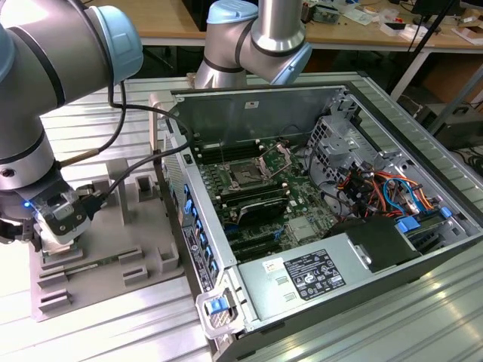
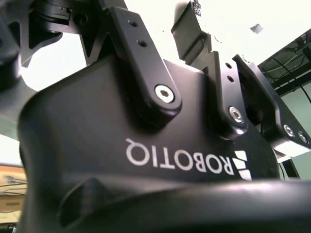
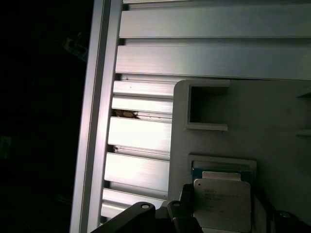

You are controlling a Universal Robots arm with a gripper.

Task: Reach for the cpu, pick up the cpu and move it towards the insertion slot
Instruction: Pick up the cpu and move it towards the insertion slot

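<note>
**Aluminium bench (image 1: 113, 332): the pick as it stands**

Exterior view: I see my gripper (image 1: 56, 226) low over the grey tray (image 1: 113, 249), with the insertion slot (image 1: 245, 175) well apart inside the open case (image 1: 302, 98). First wrist view: jaws clamp the cpu (image 3: 222, 204) at a recess (image 3: 221, 162).

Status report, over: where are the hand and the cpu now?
Hand low over grey tray, at the cpu. Grip unconfirmed. Insertion slot across in the case, unobstructed.

White logo lettering (image 2: 184, 162) on claw (image 2: 160, 29) body, printed white label (image 1: 313, 275) on power-supply box (image 1: 260, 296)
</note>
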